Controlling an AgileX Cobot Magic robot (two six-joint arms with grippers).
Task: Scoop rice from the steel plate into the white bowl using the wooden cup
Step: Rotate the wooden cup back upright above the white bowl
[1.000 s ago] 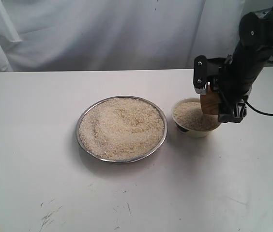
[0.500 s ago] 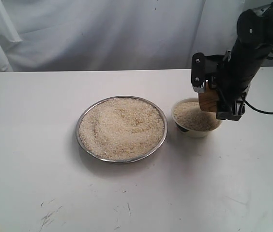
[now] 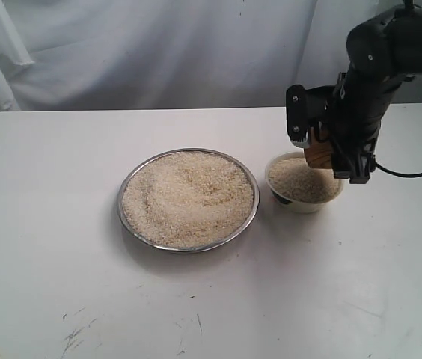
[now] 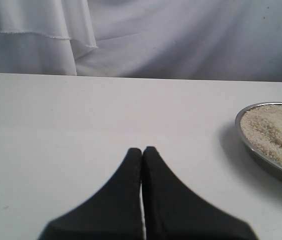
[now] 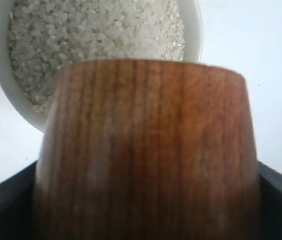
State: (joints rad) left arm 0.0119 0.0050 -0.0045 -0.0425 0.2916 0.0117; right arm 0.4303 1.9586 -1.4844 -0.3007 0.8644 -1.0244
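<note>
The steel plate [image 3: 125,217] lies mid-table, heaped with rice [image 3: 188,196]; its rim [image 4: 261,154] also shows in the left wrist view. Right of it stands the white bowl [image 3: 301,203], full of rice [image 3: 301,181]. My right gripper [image 3: 323,153] is shut on the wooden cup [image 3: 317,155], held tipped just over the bowl's far right rim. In the right wrist view the cup [image 5: 148,150] fills the frame, with the bowl [image 5: 11,100] and its rice [image 5: 96,35] beyond. My left gripper [image 4: 142,150] is shut and empty, high over bare table left of the plate.
A white cloth backdrop [image 3: 158,52] hangs behind the table's far edge. A black cable [image 3: 413,174] trails from the right arm over the table. Dark scuff marks [image 3: 76,333] lie near the front left.
My right gripper has lifted and shifted slightly left with the cup, rising away from the bowl's rice. The plate, bowl and left gripper have stayed put.
</note>
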